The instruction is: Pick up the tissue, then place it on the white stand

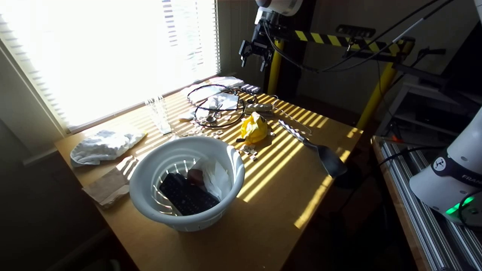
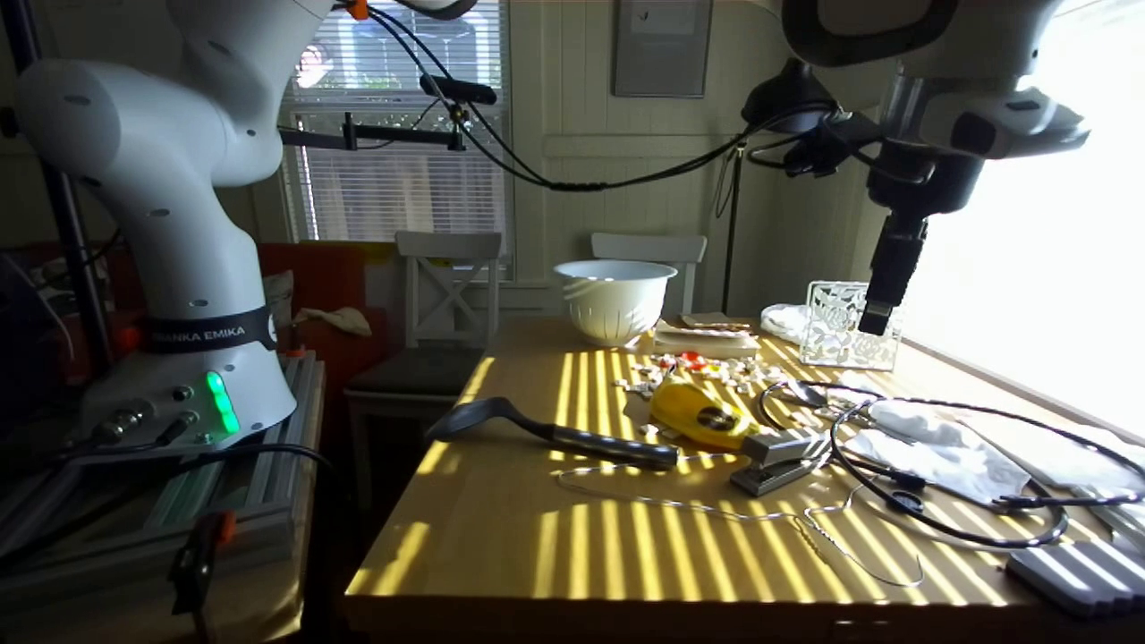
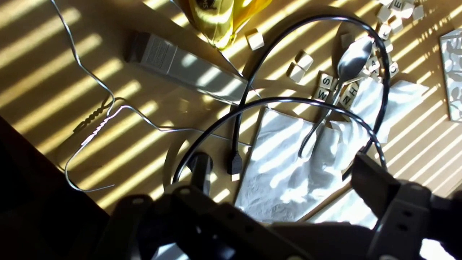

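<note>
Open air separates the black two-fingered gripper (image 1: 252, 67) from the pale wooden tabletop (image 2: 501, 546). In the wrist view, a looped black USB cable (image 3: 288, 98) crosses over part of the crumpled white tissue (image 3: 285, 155), and a shiny metal spoon (image 3: 355, 61) lies partly on it, both hindering a straight descent. A gap of bare, sun-striped tabletop runs between the tissue and the upright white openwork stand (image 2: 845, 326), beside small white letter tiles (image 3: 407, 10).

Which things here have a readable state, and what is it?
Pincer: open, holding nothing
Tissue: rumpled, spread out
White openwork stand: upright
White colander: upright, partly filled
Black USB cable: looped, visible plug unconnected
Metal spoon: handle over the tissue
Yellow bag: crumpled
Letter tiles: scattered
Wire hanger: neck twisted
Window blinds: lowered, passing sunlight
Robot base light: green
</note>
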Controlling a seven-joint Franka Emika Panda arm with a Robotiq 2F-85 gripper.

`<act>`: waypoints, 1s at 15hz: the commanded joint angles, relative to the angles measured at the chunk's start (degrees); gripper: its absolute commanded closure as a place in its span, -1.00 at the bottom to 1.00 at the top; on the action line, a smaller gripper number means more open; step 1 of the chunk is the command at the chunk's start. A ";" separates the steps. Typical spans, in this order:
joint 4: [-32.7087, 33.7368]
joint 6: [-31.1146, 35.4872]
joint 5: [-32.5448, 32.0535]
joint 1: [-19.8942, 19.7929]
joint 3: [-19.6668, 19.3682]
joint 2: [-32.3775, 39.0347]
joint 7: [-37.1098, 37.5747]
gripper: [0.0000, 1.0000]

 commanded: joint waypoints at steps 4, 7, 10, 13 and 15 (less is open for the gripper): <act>21.49 -13.17 0.87 -3.59 3.53 16.29 8.69 -1.00; 28.92 -24.87 -0.08 -4.67 5.14 21.06 8.61 -1.00; 23.56 -21.88 0.35 -3.32 3.89 18.37 7.59 -1.00; 23.42 -12.76 3.65 -3.61 3.91 19.58 12.60 -1.00; 23.76 -5.28 4.46 -3.29 3.95 20.89 14.94 -1.00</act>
